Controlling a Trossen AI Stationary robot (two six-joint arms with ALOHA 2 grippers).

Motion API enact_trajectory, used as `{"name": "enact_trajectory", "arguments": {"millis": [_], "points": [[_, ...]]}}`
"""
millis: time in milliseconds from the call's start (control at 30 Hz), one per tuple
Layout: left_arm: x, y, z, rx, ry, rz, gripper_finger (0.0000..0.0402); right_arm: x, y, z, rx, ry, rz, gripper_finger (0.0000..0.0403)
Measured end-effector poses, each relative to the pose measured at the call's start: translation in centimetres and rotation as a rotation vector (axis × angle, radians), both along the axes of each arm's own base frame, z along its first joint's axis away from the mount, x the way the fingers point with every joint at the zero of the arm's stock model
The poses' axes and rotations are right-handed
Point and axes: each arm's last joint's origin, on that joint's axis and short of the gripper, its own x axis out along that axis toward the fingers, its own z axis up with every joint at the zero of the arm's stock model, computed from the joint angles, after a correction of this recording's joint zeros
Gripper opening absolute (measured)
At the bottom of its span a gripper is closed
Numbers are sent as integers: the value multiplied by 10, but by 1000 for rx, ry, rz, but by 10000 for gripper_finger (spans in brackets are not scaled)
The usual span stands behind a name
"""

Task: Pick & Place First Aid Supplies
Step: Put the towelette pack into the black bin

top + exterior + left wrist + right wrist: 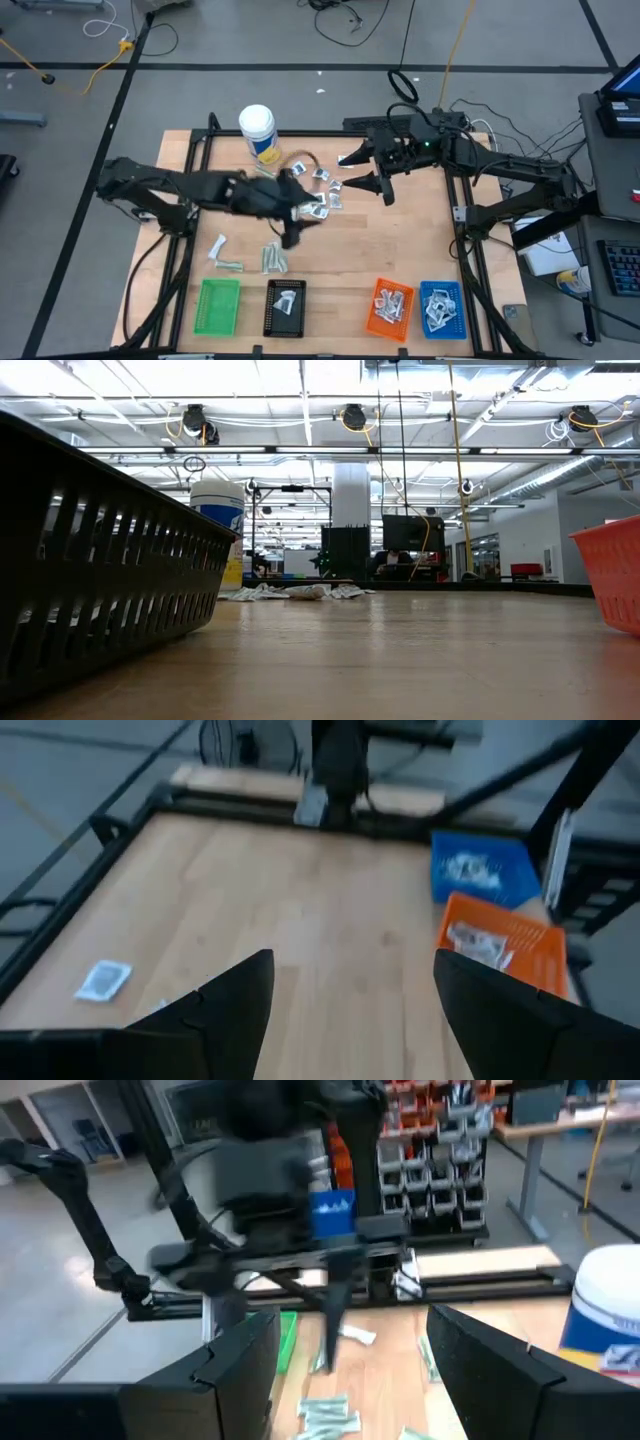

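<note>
The first aid supplies lie in a loose heap of white-and-blue sachets (325, 190) on the wooden table, with pale strips (272, 258) nearer the trays; the low view shows the heap (300, 592) far off. More packets sit in the black, orange and blue trays. My left gripper (296, 222) hovers open just left of the heap, with nothing between its fingers (350, 1010). One sachet (103, 980) lies on the table beside it. My right gripper (352, 172) is open at the heap's far right side, holding nothing (350, 1370).
A tall white bottle with a yellow label (257, 130) stands at the far edge of the table. Green (218, 305), black (287, 308), orange (392, 305) and blue (441, 305) trays line the near edge. A black metal frame (460, 210) borders the table.
</note>
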Motion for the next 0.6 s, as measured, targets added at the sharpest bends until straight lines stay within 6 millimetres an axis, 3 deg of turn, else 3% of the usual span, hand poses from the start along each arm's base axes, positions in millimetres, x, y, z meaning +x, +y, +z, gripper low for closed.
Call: {"name": "enact_trajectory", "arguments": {"millis": [300,467,600], "points": [[-56,45,-8,-63,-300,-6,280,4,-4,-10,-37,-31,-102,248],[-74,59,-12,-72,-419,-39,280,6,-8,-27,-102,19,-199,247],[-79,68,-16,-100,-407,-28,280,6,-11,-42,-39,80,-282,243]]}}
